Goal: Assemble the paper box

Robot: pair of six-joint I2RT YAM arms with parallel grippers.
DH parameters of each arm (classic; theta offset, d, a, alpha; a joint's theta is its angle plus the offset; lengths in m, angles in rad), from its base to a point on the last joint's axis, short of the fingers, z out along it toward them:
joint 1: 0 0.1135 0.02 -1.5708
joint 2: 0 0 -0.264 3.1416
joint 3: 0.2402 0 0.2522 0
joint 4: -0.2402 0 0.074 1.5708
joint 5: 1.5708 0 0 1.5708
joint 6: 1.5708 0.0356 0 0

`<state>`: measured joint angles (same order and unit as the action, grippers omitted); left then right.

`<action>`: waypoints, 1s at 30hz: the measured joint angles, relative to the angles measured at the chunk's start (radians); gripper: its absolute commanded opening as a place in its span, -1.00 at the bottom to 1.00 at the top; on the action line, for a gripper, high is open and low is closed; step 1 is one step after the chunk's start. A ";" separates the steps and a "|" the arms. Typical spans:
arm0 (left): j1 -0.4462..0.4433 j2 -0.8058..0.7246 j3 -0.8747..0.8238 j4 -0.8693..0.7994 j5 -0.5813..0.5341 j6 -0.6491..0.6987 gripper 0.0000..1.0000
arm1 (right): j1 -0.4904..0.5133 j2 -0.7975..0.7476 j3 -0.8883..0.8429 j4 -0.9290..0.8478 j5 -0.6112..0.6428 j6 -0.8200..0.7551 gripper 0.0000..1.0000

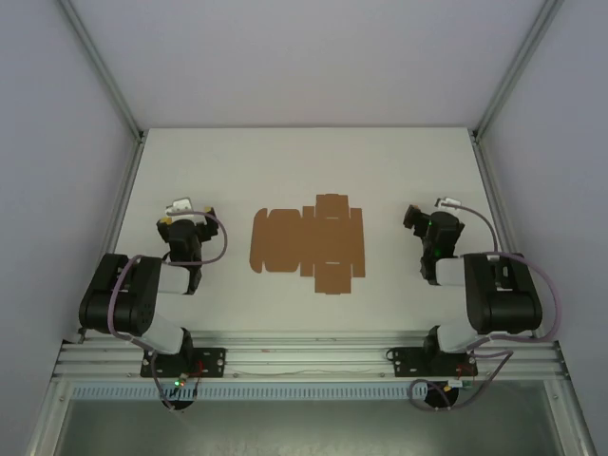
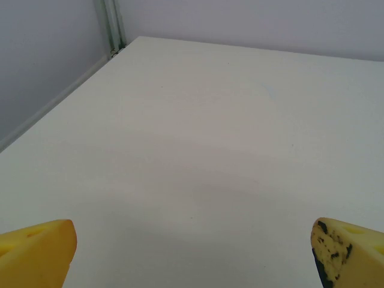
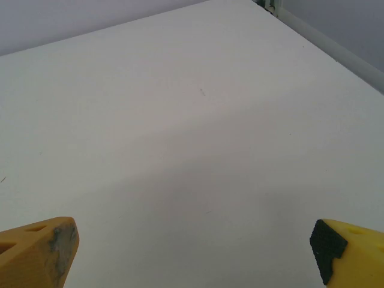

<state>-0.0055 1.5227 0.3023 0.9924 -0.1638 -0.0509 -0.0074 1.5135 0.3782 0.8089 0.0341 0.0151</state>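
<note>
Top view is bright, soft and even. The white desk (image 1: 313, 161) is well exposed, and the walls (image 1: 57, 114) have a faint lilac cast. I get only faint, fuzzy shadows beside the arms (image 1: 133, 294). The paper box (image 1: 306, 243) has crisp edges and a true brown colour. In both wrist views a broad, soft shadow band crosses mid-desk, and it's brighter toward the far edge. The fingertips (image 2: 36, 252) of the left hand (image 2: 193, 240) look slightly soft in focus, same on the right hand (image 3: 193, 240).
</note>
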 measured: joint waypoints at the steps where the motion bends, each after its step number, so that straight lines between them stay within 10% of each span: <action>1: 0.000 0.000 0.000 0.000 0.000 0.000 1.00 | 0.000 0.000 0.000 0.000 0.000 0.000 1.00; 30: 0.000 -0.005 0.004 -0.015 0.000 0.001 1.00 | 0.000 -0.019 0.013 -0.049 -0.012 0.002 0.99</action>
<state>-0.0055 1.5177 0.3065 0.9775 -0.1635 -0.0502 -0.0074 1.4944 0.3912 0.7597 0.0219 0.0170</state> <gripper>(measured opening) 0.994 0.998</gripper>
